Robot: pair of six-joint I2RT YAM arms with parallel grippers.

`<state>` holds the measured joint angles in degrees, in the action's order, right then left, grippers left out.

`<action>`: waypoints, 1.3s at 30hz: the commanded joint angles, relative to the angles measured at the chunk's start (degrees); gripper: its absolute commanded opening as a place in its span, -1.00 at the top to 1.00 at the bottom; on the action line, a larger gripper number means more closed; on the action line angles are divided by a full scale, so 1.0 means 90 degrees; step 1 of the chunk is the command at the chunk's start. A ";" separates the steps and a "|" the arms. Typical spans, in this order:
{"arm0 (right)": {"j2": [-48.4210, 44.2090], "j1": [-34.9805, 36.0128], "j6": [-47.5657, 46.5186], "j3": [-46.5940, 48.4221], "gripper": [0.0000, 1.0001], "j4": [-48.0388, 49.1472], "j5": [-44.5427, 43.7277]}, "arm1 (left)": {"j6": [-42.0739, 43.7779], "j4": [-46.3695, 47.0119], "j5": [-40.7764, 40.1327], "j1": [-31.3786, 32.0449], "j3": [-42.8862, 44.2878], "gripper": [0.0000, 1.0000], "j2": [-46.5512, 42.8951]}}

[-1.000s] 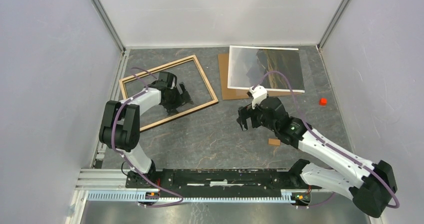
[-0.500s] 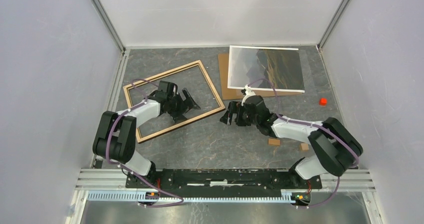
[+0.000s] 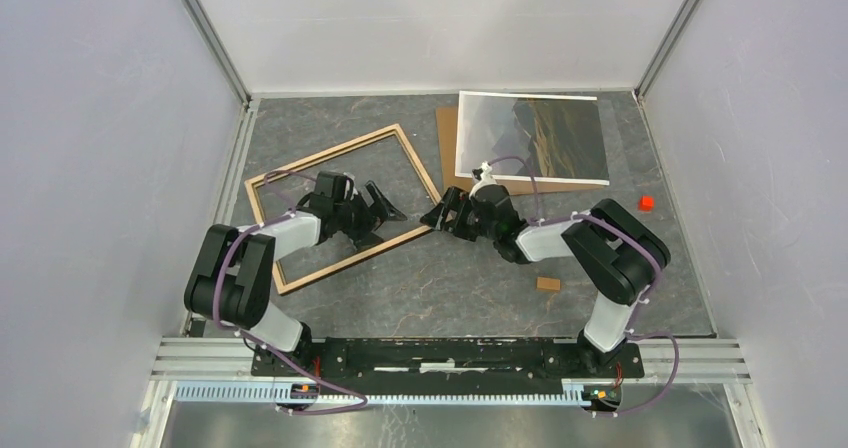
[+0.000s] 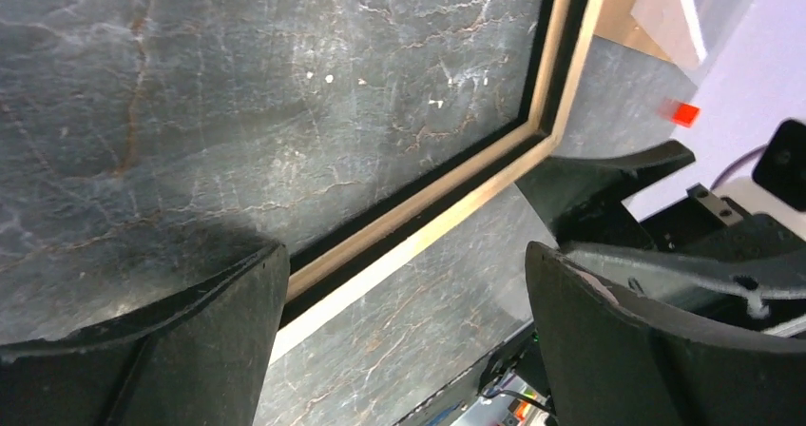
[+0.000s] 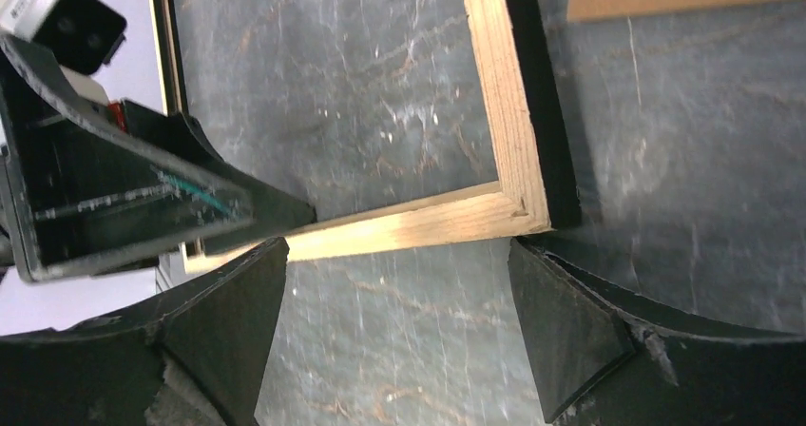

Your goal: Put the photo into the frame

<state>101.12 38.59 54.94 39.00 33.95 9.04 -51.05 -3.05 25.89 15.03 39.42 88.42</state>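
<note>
The frame (image 3: 322, 154), light wood face up with a clear pane, lies flat at the left of the table. My left gripper (image 3: 378, 208) is open low over its near right part. In the left wrist view (image 4: 409, 302) the rim (image 4: 456, 193) runs between the fingers. My right gripper (image 3: 440, 211) is open and empty at the frame's near right corner (image 5: 504, 160), which lies just beyond its fingertips (image 5: 589, 331). The photo (image 3: 535, 136), a dark landscape with a white margin, lies at the back right, partly on the brown backing board (image 3: 447, 158).
A small red cube (image 3: 646, 203) lies at the right, also seen in the left wrist view (image 4: 682, 113). A small wooden block (image 3: 548, 284) lies near the right arm. Grey walls close in the table on three sides.
My right arm has swung left, bringing its open gripper to the frame's near right corner. My left gripper has moved a little right. The frame has shifted slightly nearer.
</note>
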 commanded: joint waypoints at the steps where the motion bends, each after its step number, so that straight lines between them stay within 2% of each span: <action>1: 0.0385 -0.0006 0.0186 0.0592 -0.82 0.0571 -0.0347 | -0.0874 0.0882 0.0650 0.0049 -0.0431 -1.00 0.0065; 4: 0.0294 -0.0068 0.0170 0.0568 -0.80 0.0345 -0.0573 | -0.1124 0.1088 0.0609 0.0074 -0.0683 -1.00 -0.0349; 6: 0.0020 -0.0188 -0.0108 0.0422 -0.81 0.0081 -0.0573 | -0.0799 0.0509 0.0526 0.0050 -0.0314 -1.00 -0.0597; 8: -0.0398 -0.0404 -0.0636 0.0394 -0.82 -0.0621 -0.0509 | -0.0260 -0.0425 0.0225 0.0049 0.0239 -1.00 -0.0785; 11: -0.1009 -0.0897 -0.1726 0.0532 -0.85 -0.1990 -0.0354 | 0.0141 -0.0846 0.0123 0.0059 0.0874 -1.00 -0.1016; 16: -0.1951 -0.2525 -0.3302 0.0641 -0.91 -0.3528 0.0207 | 0.1172 -0.1718 0.0750 0.0274 0.2297 -1.00 -0.0918; 20: -0.2145 -0.4088 -0.3890 0.0916 -0.94 -0.4042 0.0664 | 0.1964 -0.2739 0.0347 0.0911 0.3730 -1.00 -0.0675; 24: -0.1741 -0.5359 -0.3912 0.1359 -0.95 -0.3996 0.1340 | 0.1915 -0.2785 -0.0196 0.1544 0.4722 -1.00 0.0058; 28: -0.0883 -0.6169 -0.4080 0.2043 -0.92 -0.4185 0.1726 | 0.1228 -0.2003 -0.0091 0.2017 0.5322 -1.00 0.1254; 30: -0.0562 -0.6516 -0.4103 0.2218 -0.91 -0.4207 0.1862 | 0.1048 -0.1662 -0.0392 0.2280 0.5624 -1.00 0.1791; 33: -0.0363 -0.6855 -0.4008 0.2231 -0.91 -0.4029 0.1945 | 0.0955 -0.1229 -0.0735 0.2635 0.6216 -1.00 0.2649; 39: -0.0077 -0.7002 -0.3933 0.2469 -0.91 -0.3860 0.1614 | 0.0888 -0.1272 -0.0730 0.2870 0.8222 -1.00 0.4566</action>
<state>99.18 -24.60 20.05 57.47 -2.61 23.92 -40.71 -18.02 20.88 39.79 102.26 123.83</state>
